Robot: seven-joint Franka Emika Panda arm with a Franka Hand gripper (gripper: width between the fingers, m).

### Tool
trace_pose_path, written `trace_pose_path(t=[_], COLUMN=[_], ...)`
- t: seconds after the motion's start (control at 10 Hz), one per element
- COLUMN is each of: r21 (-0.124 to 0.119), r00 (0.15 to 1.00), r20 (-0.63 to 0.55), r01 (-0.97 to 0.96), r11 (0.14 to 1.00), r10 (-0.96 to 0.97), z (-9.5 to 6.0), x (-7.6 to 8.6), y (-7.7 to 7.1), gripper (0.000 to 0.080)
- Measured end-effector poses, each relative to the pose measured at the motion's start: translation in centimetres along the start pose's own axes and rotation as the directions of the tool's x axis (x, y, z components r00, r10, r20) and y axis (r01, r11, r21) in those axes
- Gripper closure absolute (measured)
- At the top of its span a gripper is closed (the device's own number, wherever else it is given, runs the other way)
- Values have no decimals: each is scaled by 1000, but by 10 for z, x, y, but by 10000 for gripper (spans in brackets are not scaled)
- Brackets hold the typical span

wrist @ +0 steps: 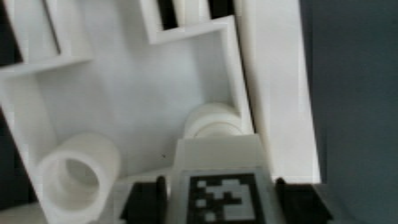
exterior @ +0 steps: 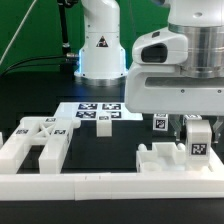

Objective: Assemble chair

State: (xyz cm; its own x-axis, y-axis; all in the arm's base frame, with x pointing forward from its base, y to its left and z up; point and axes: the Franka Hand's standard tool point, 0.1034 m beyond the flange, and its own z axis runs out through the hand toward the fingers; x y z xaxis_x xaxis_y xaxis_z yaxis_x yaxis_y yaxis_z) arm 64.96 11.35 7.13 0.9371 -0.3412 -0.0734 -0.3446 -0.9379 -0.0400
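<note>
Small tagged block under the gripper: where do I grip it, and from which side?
Take the small tagged block across its two flat side faces, near the top, from straight above. It stands upright, tag face clear, and the fingers sit against those sides.

A flat, matte black table fills the scene, spreading from beneath the hand toward the exterior view's left and back behind it. Far behind the hand a green backdrop closes off the room. The marker board lies on the table, farther back than the hand and toward the exterior view's left of it. In front of the hand a long, low white border rail runs along the table's near edge. The light is soft and even, with no hard shadows. In the wrist view the table is a plain dark band.
</note>
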Motion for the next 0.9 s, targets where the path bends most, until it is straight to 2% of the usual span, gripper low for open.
trace_pose_path(t=[0.2, 0.3, 0.4, 0.5, 0.6, 0.7, 0.8, 0.9], r21=[39, 70, 83, 95, 128, 150, 148, 148], r00=[969, 915, 870, 770, 654, 554, 498, 500], r20=[-47, -32, -30, -17, 17, 42, 48, 46], r01=[-242, -399, -488, -633, -752, -826, -861, -859], r11=[970, 914, 869, 768, 647, 543, 487, 489], r10=[244, 401, 491, 637, 757, 832, 866, 865], z=[1, 2, 2, 4, 6, 7, 8, 8], x=[-4, -4, -5, -8, -10, -13, -15, -15], y=[-4, -4, -5, -10, -16, -23, -27, -27], gripper=[515, 515, 515, 515, 515, 515, 515, 515])
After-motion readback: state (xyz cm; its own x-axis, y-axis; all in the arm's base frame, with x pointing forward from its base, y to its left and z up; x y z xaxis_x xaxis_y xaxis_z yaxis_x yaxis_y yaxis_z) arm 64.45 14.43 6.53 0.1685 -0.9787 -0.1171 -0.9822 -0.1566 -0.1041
